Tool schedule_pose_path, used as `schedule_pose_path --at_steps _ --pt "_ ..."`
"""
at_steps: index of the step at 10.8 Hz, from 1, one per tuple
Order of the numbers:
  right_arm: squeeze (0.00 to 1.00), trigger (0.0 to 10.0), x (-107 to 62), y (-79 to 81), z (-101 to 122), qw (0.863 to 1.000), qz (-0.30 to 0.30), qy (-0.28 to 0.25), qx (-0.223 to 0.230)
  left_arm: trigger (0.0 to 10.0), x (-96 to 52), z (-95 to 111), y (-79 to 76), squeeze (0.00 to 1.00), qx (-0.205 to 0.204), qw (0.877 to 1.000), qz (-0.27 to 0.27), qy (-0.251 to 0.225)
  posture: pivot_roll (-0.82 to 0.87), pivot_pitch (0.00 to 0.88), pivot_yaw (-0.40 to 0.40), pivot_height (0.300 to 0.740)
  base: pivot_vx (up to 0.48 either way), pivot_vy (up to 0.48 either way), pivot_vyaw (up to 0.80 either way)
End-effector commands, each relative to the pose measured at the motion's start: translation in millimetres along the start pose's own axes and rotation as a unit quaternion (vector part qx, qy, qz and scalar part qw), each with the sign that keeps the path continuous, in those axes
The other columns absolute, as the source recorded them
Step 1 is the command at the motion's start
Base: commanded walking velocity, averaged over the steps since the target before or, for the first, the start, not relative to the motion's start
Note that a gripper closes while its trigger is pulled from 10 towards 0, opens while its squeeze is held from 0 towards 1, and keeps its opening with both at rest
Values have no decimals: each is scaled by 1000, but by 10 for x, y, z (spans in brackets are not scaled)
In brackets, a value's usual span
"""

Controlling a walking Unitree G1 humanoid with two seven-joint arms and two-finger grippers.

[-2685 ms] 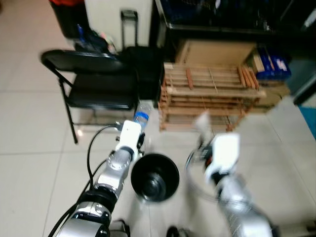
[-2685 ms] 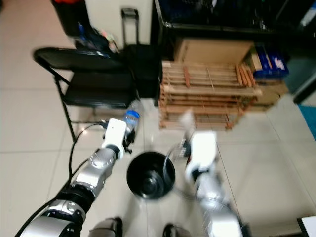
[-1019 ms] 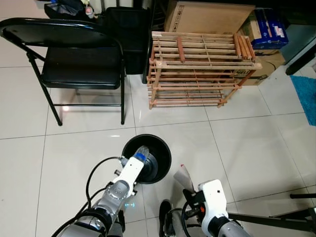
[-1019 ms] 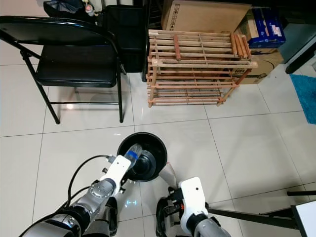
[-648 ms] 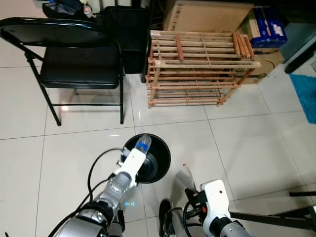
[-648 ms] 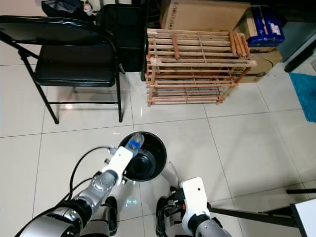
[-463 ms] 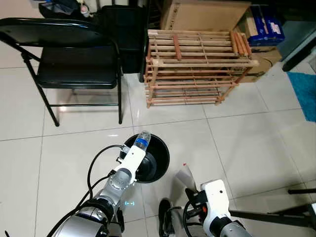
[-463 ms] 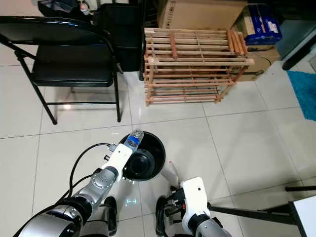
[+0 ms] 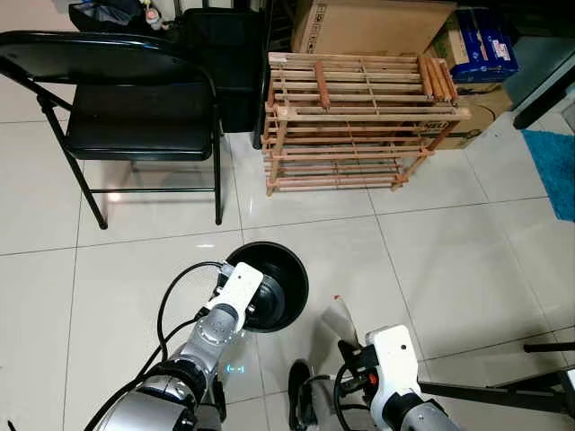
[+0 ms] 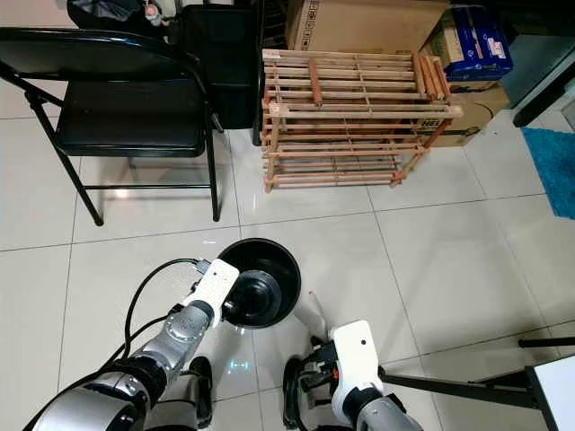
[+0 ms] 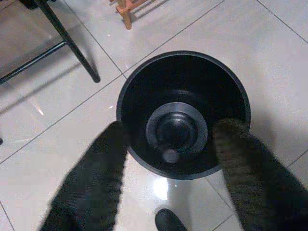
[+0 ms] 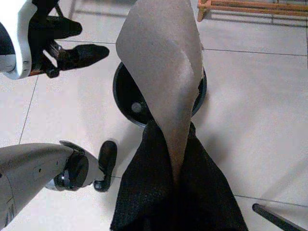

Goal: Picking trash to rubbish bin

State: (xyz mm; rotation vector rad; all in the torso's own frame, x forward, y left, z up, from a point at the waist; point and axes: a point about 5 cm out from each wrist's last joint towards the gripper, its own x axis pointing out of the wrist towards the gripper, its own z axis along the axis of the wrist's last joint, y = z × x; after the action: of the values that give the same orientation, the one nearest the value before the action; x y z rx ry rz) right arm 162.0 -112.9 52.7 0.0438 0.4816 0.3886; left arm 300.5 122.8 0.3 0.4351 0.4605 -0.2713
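Left wrist view: we read no lettering anywhere, and our left hand [image 11: 168, 159] hangs fingers apart over the black rubbish bin [image 9: 286, 272], the bottle it held half a second ago gone, while our right hand [image 12: 175, 159] pinches a brown paper scrap [image 12: 163, 62] nearer right.

Bottle gone from left gripper [image 11: 168, 159], now open

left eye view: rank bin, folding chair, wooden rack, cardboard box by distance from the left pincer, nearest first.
From the left pincer:
1. Black bin, directly under it on the floor.
2. Black folding chair, ahead on the robot's left.
3. Wooden rack, ahead on the right; too close to the chair to rank firmly.
4. Cardboard box, behind the rack, farthest.
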Motion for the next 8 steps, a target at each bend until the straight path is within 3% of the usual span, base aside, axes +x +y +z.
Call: schedule_pose_path --at_steps 1,5,8 --pt "0 10000 -37 -29 -32 1000 -11 8 -3 10000 -20 -70 -66 1000 0 1000 -5 13 -61 330 -142 740 0 0 0" --pt "0 10000 -2 -67 -28 1000 -11 7 -6 10000 -10 -37 -29 1000 -5 1000 -1 6 -38 310 -138 740 0 0 0" --pt "0 10000 138 -126 -24 1000 -14 -2 -17 10000 -36 -102 146 1000 -31 999 33 7 40 304 -131 740 0 0 0"
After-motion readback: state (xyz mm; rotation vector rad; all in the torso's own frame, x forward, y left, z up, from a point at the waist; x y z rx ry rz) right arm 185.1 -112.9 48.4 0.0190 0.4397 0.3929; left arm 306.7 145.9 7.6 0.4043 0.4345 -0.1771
